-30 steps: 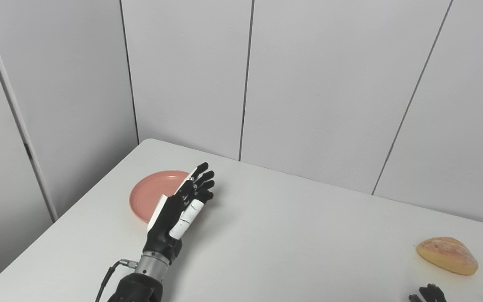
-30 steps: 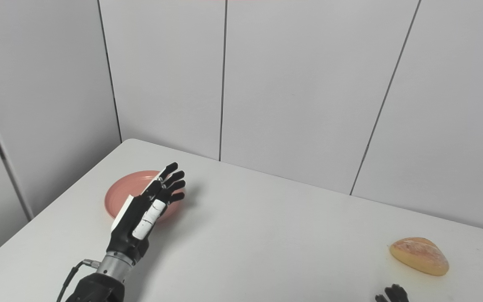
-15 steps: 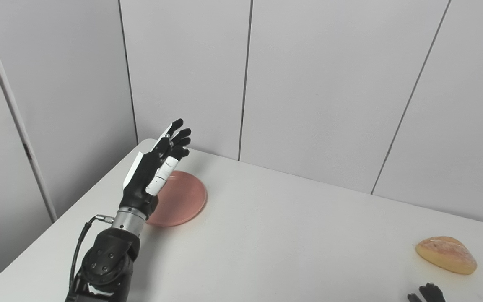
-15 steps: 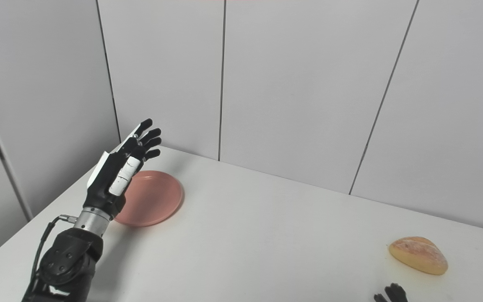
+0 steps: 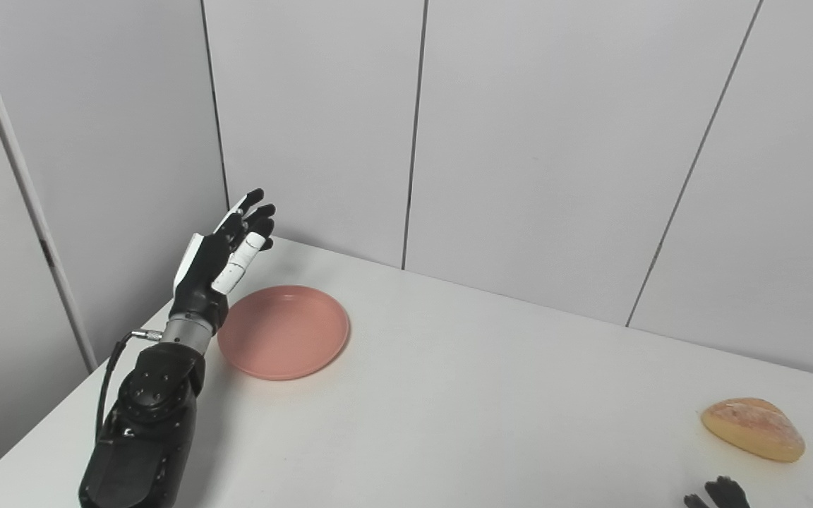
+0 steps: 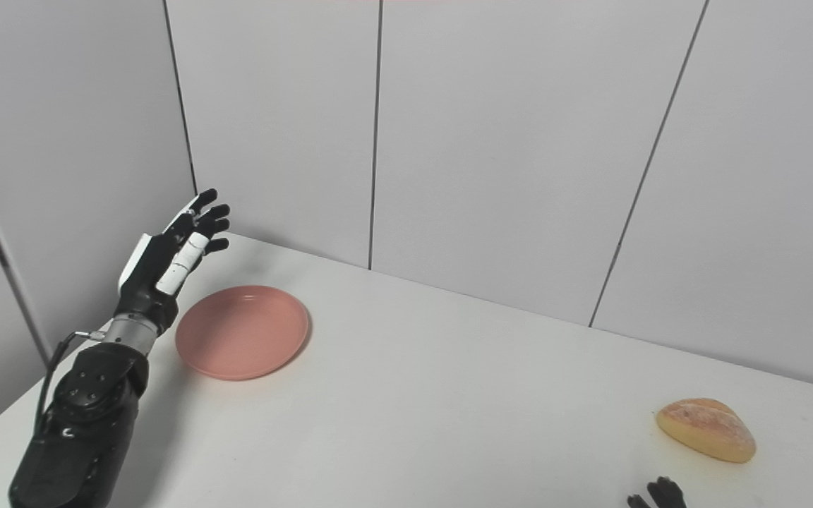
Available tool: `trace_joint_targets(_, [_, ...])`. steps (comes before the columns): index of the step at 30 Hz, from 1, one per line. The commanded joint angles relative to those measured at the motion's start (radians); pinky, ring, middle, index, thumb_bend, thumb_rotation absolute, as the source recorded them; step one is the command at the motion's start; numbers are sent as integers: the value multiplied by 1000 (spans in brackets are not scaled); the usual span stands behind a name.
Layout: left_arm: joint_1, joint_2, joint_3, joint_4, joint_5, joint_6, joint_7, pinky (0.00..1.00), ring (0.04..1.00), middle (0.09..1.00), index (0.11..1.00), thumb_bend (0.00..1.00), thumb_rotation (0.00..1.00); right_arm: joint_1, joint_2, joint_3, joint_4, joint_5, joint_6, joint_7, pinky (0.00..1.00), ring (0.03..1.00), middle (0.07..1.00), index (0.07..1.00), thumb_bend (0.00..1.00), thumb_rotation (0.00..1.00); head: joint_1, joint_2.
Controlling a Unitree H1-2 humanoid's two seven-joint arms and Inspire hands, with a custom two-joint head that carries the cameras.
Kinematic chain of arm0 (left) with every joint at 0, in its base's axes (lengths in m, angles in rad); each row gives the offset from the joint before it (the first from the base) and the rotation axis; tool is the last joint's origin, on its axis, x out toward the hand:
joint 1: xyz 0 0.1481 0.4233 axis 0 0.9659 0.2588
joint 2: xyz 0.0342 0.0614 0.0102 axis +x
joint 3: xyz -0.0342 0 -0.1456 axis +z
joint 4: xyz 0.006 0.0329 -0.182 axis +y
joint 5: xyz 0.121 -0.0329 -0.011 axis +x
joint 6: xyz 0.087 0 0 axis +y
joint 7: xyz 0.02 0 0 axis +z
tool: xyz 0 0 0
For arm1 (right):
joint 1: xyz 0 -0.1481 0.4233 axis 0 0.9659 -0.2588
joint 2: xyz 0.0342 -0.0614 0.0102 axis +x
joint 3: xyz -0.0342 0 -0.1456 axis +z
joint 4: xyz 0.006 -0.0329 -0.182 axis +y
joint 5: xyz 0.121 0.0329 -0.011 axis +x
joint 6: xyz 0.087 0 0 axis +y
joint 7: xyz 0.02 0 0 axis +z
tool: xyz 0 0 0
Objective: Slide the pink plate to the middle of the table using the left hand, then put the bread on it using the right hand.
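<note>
Pink plate (image 5: 284, 331) sits at the worktop's (image 5: 449, 395) far left as we raise our empty, spread left hand (image 5: 226, 252) beside it, bread (image 5: 753, 428) waiting near our barely visible right hand (image 5: 720, 492).

Left hand (image 5: 219, 257) is raised with fingers (image 5: 255, 212) extended and apart; right hand (image 5: 720, 492) barely shows at the bottom edge.

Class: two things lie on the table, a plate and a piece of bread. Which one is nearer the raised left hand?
The plate. It lies just right of the open left hand, while the bread sits far across the table.
</note>
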Motion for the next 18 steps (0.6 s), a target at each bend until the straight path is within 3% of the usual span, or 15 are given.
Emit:
trace_joint_targets(1, [-70, 46, 13, 45, 3, -75, 0, 831, 884, 887, 892, 933, 793, 28, -5, -5, 64, 1, -12, 11, 886, 918, 958, 924, 975, 966, -2, -2])
trace_joint_targets(12, [-238, 98, 28, 555, -21, -344, 7, 828, 901, 881, 899, 954, 754, 32, -6, -2, 63, 2, -19, 17, 870, 904, 949, 918, 961, 969, -8, 0])
trace_joint_targets(18, [-303, 130, 23, 786, -29, -473, -15, 801, 908, 895, 905, 981, 819, 30, -7, -4, 72, 8, -26, 29, 855, 891, 941, 909, 968, 958, -14, -4])
